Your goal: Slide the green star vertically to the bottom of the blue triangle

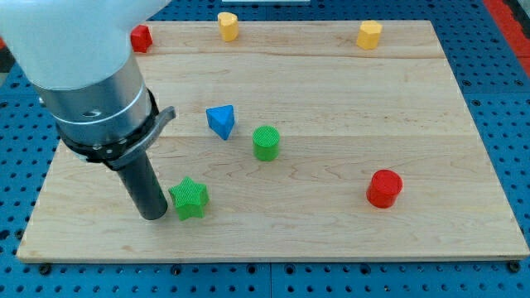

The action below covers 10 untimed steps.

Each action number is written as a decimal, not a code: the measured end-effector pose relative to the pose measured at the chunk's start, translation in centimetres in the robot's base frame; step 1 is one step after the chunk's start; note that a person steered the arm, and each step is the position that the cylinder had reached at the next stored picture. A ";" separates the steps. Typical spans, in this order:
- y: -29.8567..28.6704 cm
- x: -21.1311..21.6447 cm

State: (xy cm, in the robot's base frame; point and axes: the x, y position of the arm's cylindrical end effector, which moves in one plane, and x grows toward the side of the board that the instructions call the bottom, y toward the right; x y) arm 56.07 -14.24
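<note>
Camera view shows no pincer, only a rod; its tip [154,216] touches the green star's [189,199] left side, near the counter's [348,240] near edge. Blue triangle [221,121] sits farther right. An off-centre shove could spin the star away.
</note>
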 end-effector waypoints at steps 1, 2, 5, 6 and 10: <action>-1.4 -0.2; -2.2 -0.4; -2.5 -0.5; -2.6 -0.5; 1.1 1.0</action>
State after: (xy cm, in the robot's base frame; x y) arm 57.11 -13.12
